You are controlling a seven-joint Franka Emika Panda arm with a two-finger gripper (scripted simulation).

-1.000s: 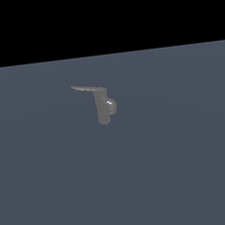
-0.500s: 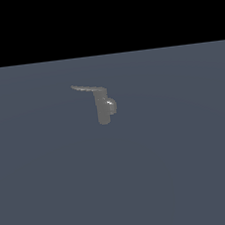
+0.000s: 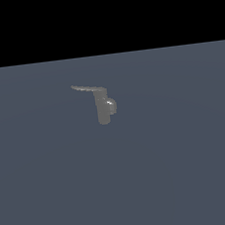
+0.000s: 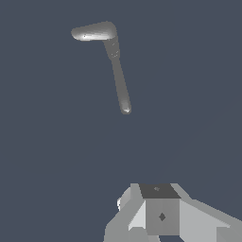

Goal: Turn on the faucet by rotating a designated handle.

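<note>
The faucet [image 3: 102, 108] stands mid-floor, its handle [image 3: 87, 88] pointing to the exterior view's left. Rigid, smooth metal, probably; push near the tip. The gripper [image 4: 160, 222] is well apart; whether it's clenched, I cannot tell.

You've got the bench [image 3: 182, 176] filling the lower stretch of the exterior view, a flat, matte, dark blue-grey surface, even in tone from one side to the other. Its far edge runs dead straight and level across the picture, and past that edge sits a plain black backdrop [image 3: 100, 16]. Over to the wrist view: that same blue-grey bench [image 4: 47, 165] spreads beneath your hand [image 4: 160, 215] and out ahead of it, smooth and unmarked, to every border.
</note>
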